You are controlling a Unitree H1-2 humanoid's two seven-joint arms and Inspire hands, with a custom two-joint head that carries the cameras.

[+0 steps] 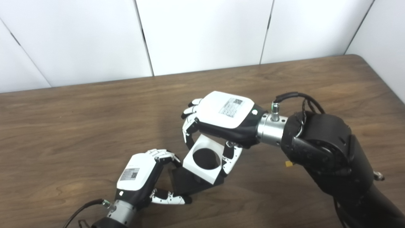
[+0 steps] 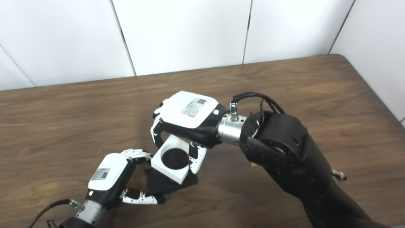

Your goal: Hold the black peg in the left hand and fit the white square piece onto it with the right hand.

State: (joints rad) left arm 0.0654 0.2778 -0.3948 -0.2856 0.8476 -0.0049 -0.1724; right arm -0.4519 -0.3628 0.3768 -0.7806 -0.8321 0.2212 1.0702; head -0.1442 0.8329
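Seating the white square piece (image 1: 204, 159), gripped by the right hand (image 1: 221, 118) near table centre, means pressing it squarely toward seven o'clock while the left hand (image 1: 142, 177), clasping the black peg (image 1: 186, 183), holds its base firm.

- Wooden table (image 1: 95, 126): dark brown, visible grain, fills the middle and lower frame; rounded far corner at upper right.
- White wall panels (image 1: 202, 31): span the top of the frame behind the table, split by thin dark vertical seams.
- Side wall panel (image 1: 386, 38): white, far right edge, meets the back panels at a corner seam.
- Small yellow bit (image 1: 288, 164): right of centre; too small to tell what it is.
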